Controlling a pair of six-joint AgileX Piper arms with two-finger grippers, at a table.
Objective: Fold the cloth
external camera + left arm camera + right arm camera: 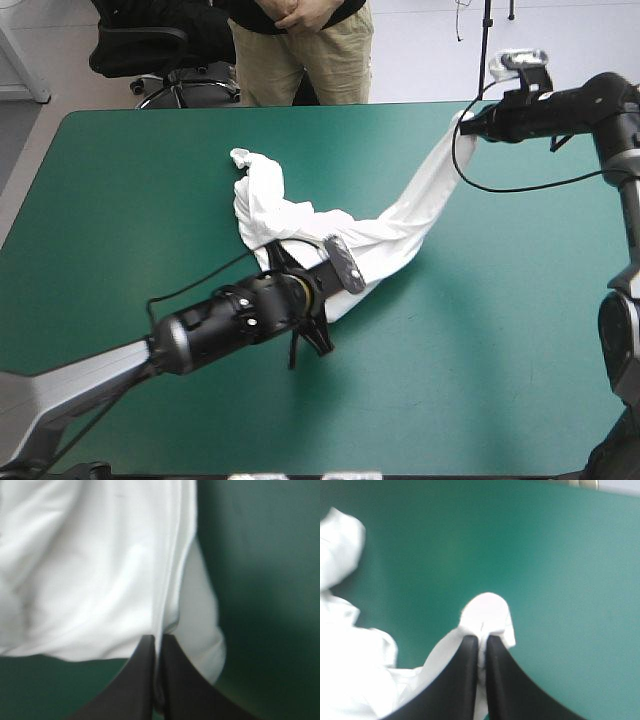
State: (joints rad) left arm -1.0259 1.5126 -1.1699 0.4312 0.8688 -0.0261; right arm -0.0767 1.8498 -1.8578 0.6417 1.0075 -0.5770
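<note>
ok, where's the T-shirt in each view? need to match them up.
High view: T-shirt strung from the table's middle toward its far right corner.
Left wrist view: white field ahead of the left end effector, pinched between its fingers.
Right wrist view: small fold pinched in the right end effector, the rest trailing beside it.
Shared landmark: teal-green cover, under it in all three.
</note>
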